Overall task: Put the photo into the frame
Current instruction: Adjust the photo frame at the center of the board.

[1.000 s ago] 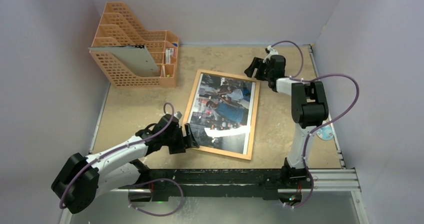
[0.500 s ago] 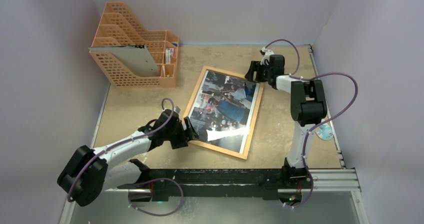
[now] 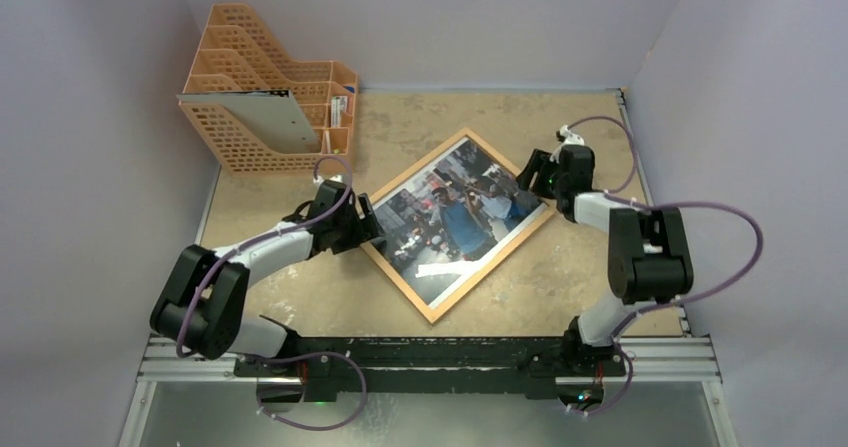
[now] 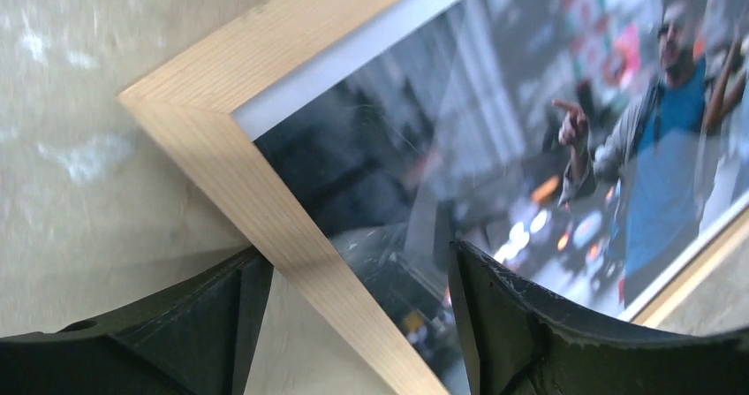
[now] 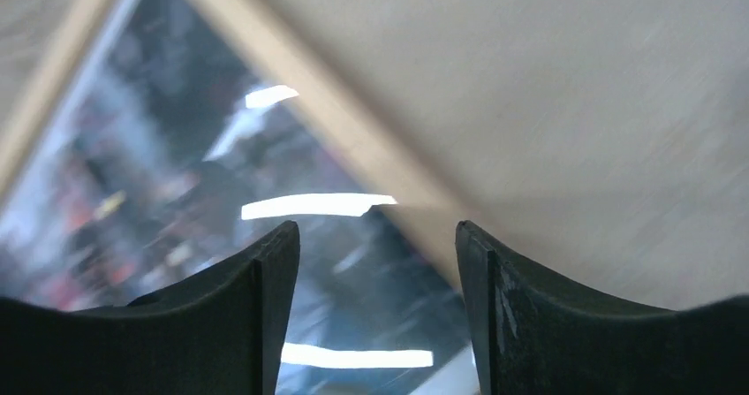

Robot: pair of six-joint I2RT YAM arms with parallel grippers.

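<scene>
The frame [image 3: 493, 265] lies flat on the table, turned like a diamond. The photo [image 3: 455, 222], a street scene with a man in a blue shirt, lies inside it. My left gripper [image 3: 368, 224] is open at the frame's left corner. In the left wrist view its fingers [image 4: 539, 324] straddle the wooden edge [image 4: 265, 209], one over the photo [image 4: 548, 121], one outside. My right gripper [image 3: 530, 175] is open at the frame's right corner. The blurred right wrist view shows its gripper [image 5: 375, 307] over the wooden edge [image 5: 353, 139] and the glossy picture [image 5: 177, 165].
An orange plastic file rack [image 3: 240, 152] stands at the back left with a pale flat panel [image 3: 275, 122] leaning in it. Walls close the table on the left, back and right. A metal rail [image 3: 430, 352] runs along the near edge.
The frame with the photo has turned clockwise as seen from above, into a diamond. My left gripper moved farther away at its left corner. My right gripper moved nearer and to the right.
</scene>
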